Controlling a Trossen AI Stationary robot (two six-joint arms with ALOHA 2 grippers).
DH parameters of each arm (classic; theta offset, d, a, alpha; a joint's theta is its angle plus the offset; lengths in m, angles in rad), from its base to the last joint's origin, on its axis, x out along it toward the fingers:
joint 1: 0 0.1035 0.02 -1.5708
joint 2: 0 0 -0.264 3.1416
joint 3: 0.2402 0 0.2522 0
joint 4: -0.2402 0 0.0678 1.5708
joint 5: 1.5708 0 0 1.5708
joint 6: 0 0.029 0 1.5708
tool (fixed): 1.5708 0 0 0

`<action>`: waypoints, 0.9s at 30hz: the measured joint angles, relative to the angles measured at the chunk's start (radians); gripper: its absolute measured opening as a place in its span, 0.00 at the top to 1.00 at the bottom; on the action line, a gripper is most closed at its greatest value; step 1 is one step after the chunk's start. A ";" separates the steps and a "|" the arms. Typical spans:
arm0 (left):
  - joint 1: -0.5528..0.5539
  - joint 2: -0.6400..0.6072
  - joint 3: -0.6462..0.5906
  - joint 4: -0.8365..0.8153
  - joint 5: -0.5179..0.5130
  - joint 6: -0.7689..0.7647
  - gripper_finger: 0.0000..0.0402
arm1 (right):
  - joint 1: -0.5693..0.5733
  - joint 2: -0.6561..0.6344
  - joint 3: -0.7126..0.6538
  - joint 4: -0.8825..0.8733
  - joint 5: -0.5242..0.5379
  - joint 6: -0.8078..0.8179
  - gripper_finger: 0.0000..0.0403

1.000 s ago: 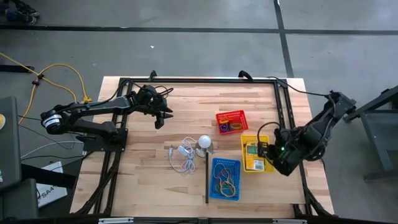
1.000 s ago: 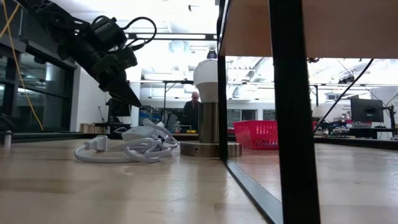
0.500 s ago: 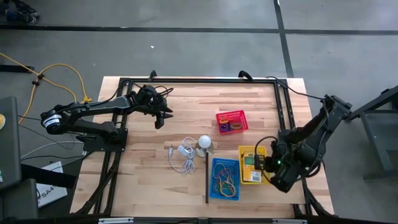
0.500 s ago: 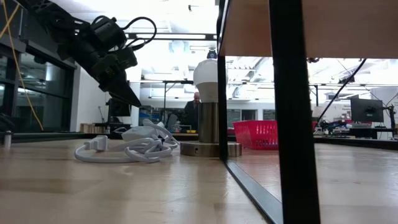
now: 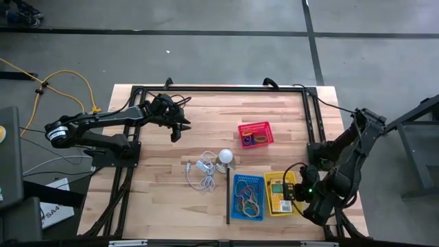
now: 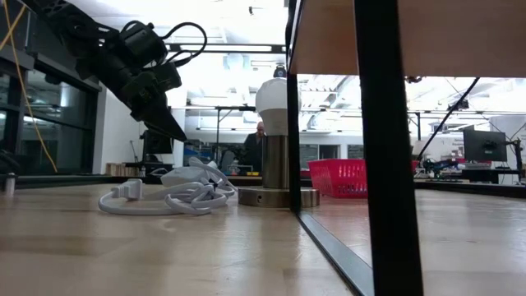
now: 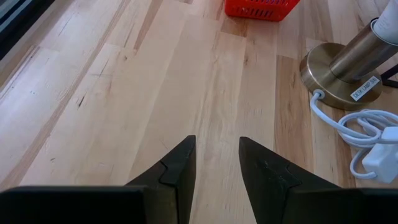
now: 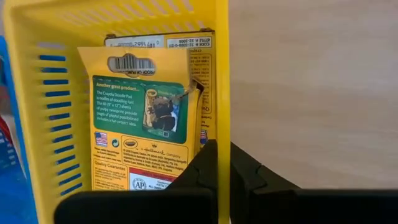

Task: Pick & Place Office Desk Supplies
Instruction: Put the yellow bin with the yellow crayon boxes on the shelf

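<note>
A yellow basket (image 5: pixel 280 193) with yellow-and-green packets (image 8: pixel 149 118) sits at the table's near right, beside a blue basket (image 5: pixel 247 197) of rubber bands. My right gripper (image 5: pixel 298 193) is shut on the yellow basket's right side. A red basket (image 5: pixel 255 133) with small rings stands farther back. My left gripper (image 5: pixel 180 129) hangs open over bare wood at the far left, with nothing between its fingers (image 7: pixel 180 168). My right gripper (image 8: pixel 224 158) pinches the yellow basket's right side wall (image 8: pixel 222 124) at its rim, one finger inside the basket and one outside. The fingers come from above, pointing steeply down. Whether the basket's bottom rests on the table, I cannot tell.
A white bulb on a brass base (image 5: pixel 226 158) and a coiled white cord (image 5: pixel 201 173) lie mid-table. A black bar (image 5: pixel 228 199) runs along the blue basket's left side, and a black frame (image 5: pixel 219 88) borders the table. A person (image 6: pixel 258 144) stands in the room behind.
My right gripper has gone toward the table's near edge, staying shut on the yellow basket's wall. The basket has travelled with it from beside the red basket's near right to a spot next to the blue basket.
</note>
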 joint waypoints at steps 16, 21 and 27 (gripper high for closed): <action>0.000 0.000 0.000 0.000 0.000 0.000 0.71 | 0.008 0.023 0.000 0.090 0.010 0.012 0.99; 0.000 0.000 0.000 0.000 0.000 0.000 0.71 | 0.008 0.023 0.000 0.081 0.014 0.014 0.97; 0.000 0.000 0.000 0.000 0.000 0.000 0.71 | 0.008 0.023 0.000 0.068 0.015 0.010 0.91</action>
